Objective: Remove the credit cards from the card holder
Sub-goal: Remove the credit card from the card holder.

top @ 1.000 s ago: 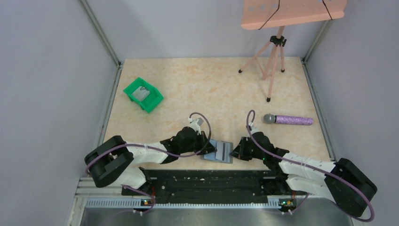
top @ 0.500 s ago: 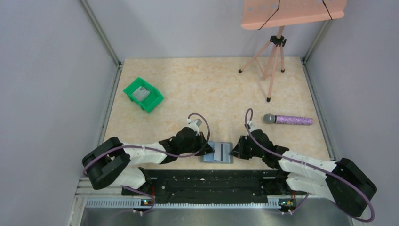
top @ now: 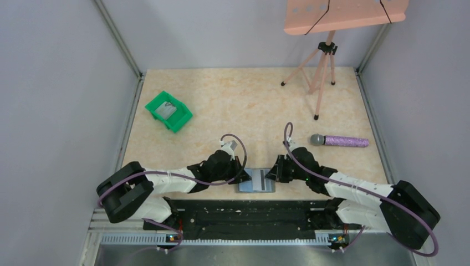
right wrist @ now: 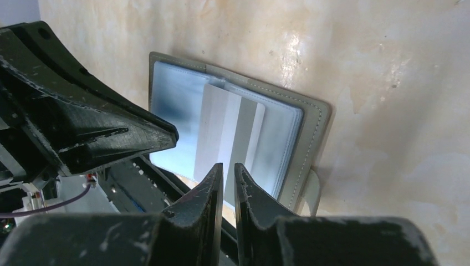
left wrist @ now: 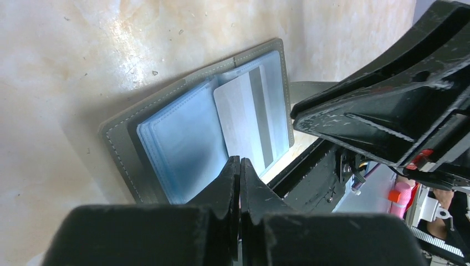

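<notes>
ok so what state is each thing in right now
card holder: open, lying flat
card: stripe up, in the open holder
left hand: shut, tips over holder
right hand: slightly open, nothing clearly gripped
green bin: upright, something grey inside
microphone: lying on its side
tripod: standing

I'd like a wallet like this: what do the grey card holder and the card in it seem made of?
The card holder: probably leather or imitation, matt grey, stitched along its edge. The sleeves: soft clear plastic, glossy, bluish. The card: likely stiff plastic, smooth, pale with a grey stripe.
</notes>
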You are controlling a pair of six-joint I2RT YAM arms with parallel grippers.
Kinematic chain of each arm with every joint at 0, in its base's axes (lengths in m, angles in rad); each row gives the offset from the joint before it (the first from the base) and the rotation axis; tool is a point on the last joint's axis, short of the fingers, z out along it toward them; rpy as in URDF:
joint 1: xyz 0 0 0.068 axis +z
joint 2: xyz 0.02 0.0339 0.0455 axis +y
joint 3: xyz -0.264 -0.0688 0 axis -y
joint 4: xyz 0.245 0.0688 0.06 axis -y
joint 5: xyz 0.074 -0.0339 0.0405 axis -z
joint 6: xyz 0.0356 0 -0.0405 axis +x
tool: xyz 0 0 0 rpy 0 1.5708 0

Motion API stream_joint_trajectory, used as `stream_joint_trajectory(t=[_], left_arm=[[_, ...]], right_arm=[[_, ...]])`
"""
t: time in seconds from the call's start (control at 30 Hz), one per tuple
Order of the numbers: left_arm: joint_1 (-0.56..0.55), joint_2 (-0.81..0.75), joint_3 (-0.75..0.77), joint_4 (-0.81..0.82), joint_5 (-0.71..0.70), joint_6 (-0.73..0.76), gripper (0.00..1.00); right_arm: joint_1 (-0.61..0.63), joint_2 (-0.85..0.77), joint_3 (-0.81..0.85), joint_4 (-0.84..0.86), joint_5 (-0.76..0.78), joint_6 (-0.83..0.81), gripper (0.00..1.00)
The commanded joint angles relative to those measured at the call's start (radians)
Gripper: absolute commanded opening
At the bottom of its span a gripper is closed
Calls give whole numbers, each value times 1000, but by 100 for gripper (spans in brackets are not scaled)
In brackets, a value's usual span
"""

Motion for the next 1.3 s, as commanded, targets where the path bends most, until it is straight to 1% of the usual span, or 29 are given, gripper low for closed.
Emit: stream_joint_trajectory(t=[0.0, 0.03, 0.27, 0.37, 0.47, 0.63, 0.83, 1.27], left_arm=[[-2, -19, 4, 9, -11, -9, 0], [-2, -17, 4, 12, -4, -7, 0], [-2, -1, 11, 4, -15, 17, 29], [-2, 12, -1, 22, -17, 24, 36], [-2, 25, -27, 67, -13, 21, 41], [-2, 66, -41, 113, -2, 29, 44], [-2, 91, -58, 189, 22, 25, 46], [-2, 117, -43, 213, 43, 18, 46]], right_arm=[[-8, 67, 45, 98, -55, 13, 13], [-10, 75, 44, 102, -53, 16, 13], [-10, 100, 58, 81, -21, 33, 13], [-10, 121, 50, 81, -13, 44, 16], [-9, 145, 37, 93, -11, 50, 18], [-3, 160, 23, 87, 13, 58, 18], [6, 163, -3, 91, 23, 71, 18], [9, 165, -29, 137, 7, 94, 18]])
